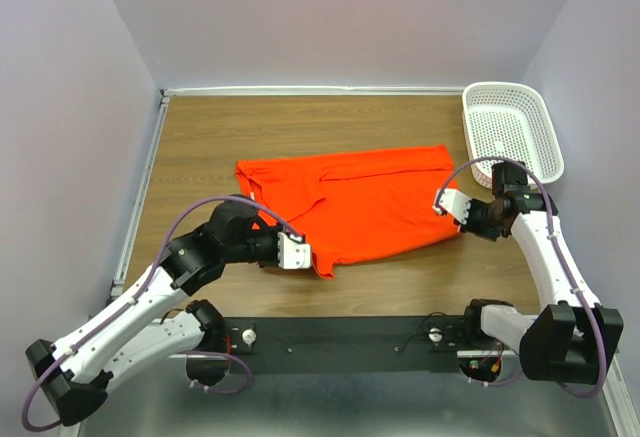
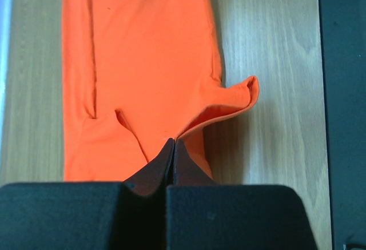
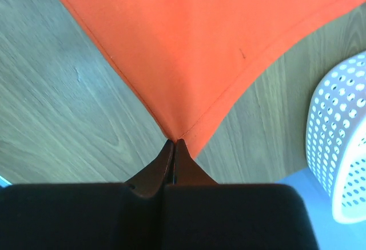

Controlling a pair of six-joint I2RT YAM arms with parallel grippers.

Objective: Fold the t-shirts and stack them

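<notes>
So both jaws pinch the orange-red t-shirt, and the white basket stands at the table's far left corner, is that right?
No. The white perforated basket stands at the far right corner of the table, as the top external view shows. Both jaws do pinch the t-shirt.

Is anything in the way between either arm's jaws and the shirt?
Nothing visible. Both pairs of jaws are shut on the shirt itself, left at its near corner, right at its right corner. The basket stands apart.
</notes>
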